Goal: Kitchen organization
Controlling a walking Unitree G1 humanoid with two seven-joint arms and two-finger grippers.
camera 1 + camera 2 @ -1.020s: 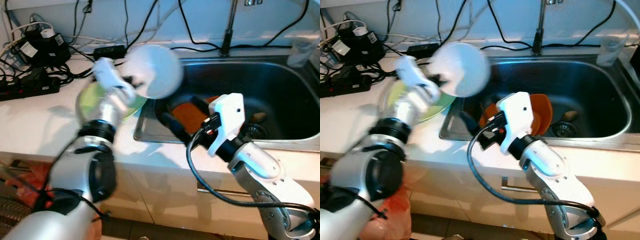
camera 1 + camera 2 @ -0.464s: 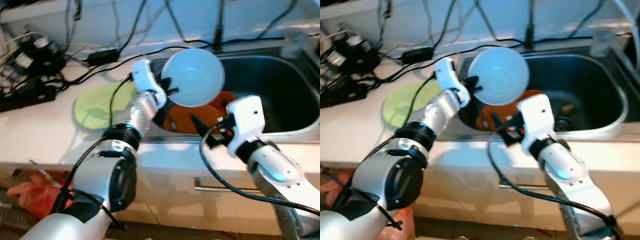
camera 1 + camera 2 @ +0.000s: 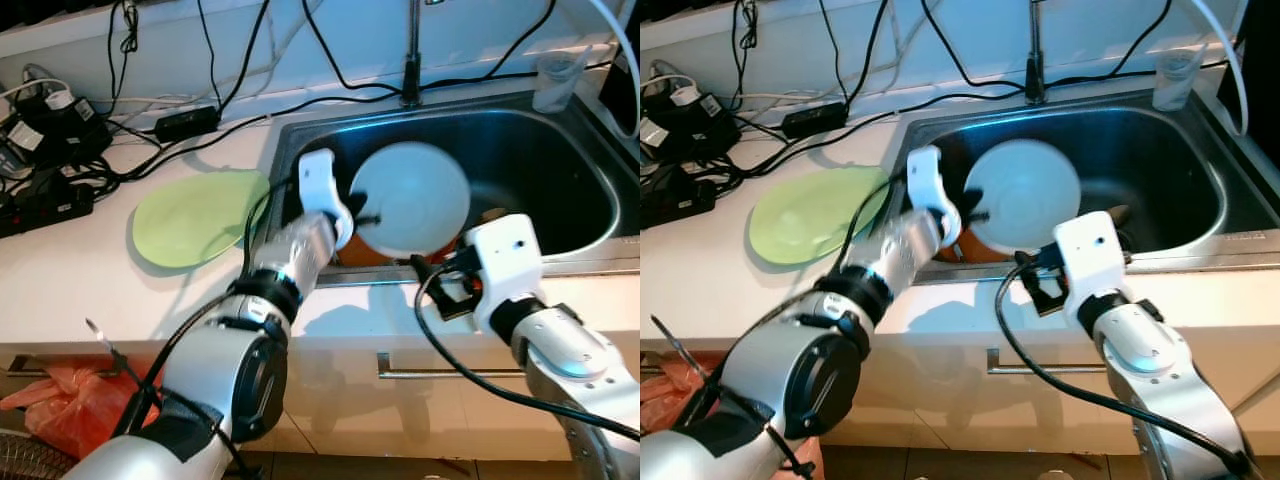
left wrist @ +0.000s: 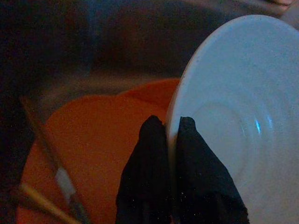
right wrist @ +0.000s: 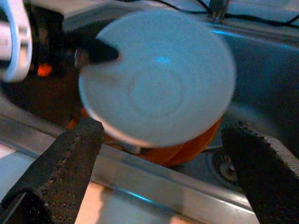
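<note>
**A White Plate Held Over the Sink**

On the far left of the counter (image 3: pixel 80 270) we see a pile of black plugs and cables (image 3: pixel 50 150). Next to them lies a green plate (image 3: pixel 197 217), flat on the white counter, just beside the sink (image 3: pixel 560 170).

Then comes our left gripper (image 4: pixel 174 128). Its two black fingers are pinched tight on the rim of a white plate (image 3: pixel 410 197). One finger is on each side of the rim. We hold the plate up on its edge over the left part of the sink, with its inner side turned toward us.

Under the white plate sit orange dishes (image 4: pixel 93 140) down in the sink. Some sticks (image 4: pixel 46 154) lie across them, but it is too dark to tell what they are.

Our right gripper (image 5: pixel 163 163) hangs at the front edge of the sink, near the white plate. Its fingers are spread wide apart and hold nothing.

At the back stands the tap (image 3: pixel 410 60). A clear cup (image 3: pixel 553 80) stands at the far right corner.
</note>
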